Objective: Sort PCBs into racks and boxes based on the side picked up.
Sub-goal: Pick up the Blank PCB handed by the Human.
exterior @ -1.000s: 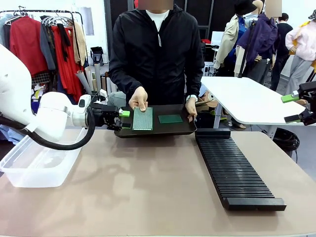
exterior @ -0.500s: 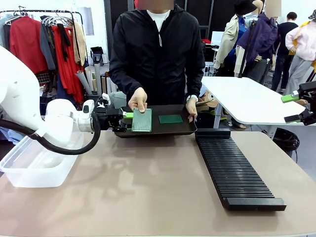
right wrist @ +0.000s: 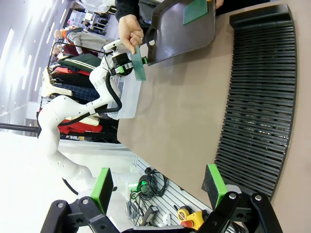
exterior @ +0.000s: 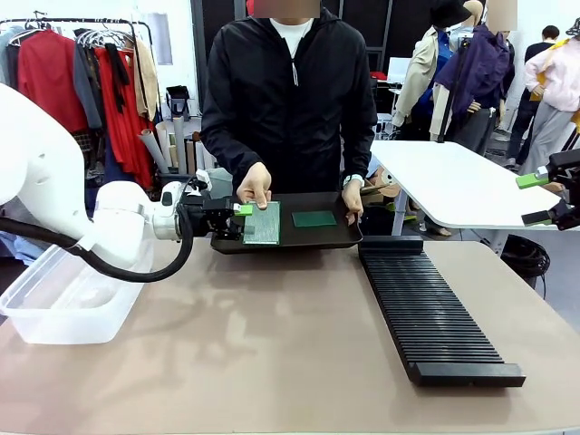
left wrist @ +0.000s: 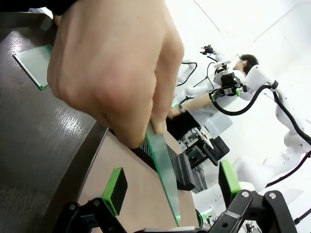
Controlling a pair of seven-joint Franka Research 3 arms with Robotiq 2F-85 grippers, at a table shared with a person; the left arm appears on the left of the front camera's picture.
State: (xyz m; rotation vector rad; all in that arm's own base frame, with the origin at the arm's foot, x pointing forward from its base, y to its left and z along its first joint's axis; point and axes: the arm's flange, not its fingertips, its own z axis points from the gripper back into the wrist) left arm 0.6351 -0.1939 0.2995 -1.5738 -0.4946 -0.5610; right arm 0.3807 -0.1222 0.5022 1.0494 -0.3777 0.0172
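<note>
A person's hand [exterior: 256,185] holds a pale speckled PCB [exterior: 263,223] tilted up over the left part of a shallow black tray [exterior: 346,238]. My left gripper [exterior: 242,218] is open, one pad on each side of the board's left edge. In the left wrist view the PCB [left wrist: 164,172] stands edge-on between the pads [left wrist: 115,188], apart from both, under the hand [left wrist: 112,73]. A darker PCB [exterior: 314,218] lies flat on the tray. The long black slotted rack [exterior: 430,313] lies at the right. The clear tub [exterior: 63,299] sits at the left. My right gripper [exterior: 546,199] hangs open at the far right.
The person's other hand [exterior: 352,197] grips the tray's right end. In the right wrist view the rack [right wrist: 257,97] lies below the open right gripper [right wrist: 158,187], with the tray [right wrist: 184,34] and tub [right wrist: 129,99] beyond. A white table [exterior: 453,186] stands behind at the right.
My left gripper has slid right along the tray's edge until its pads straddle the board. The person has kept the board tilted up and shifted it slightly. The right arm is still.
</note>
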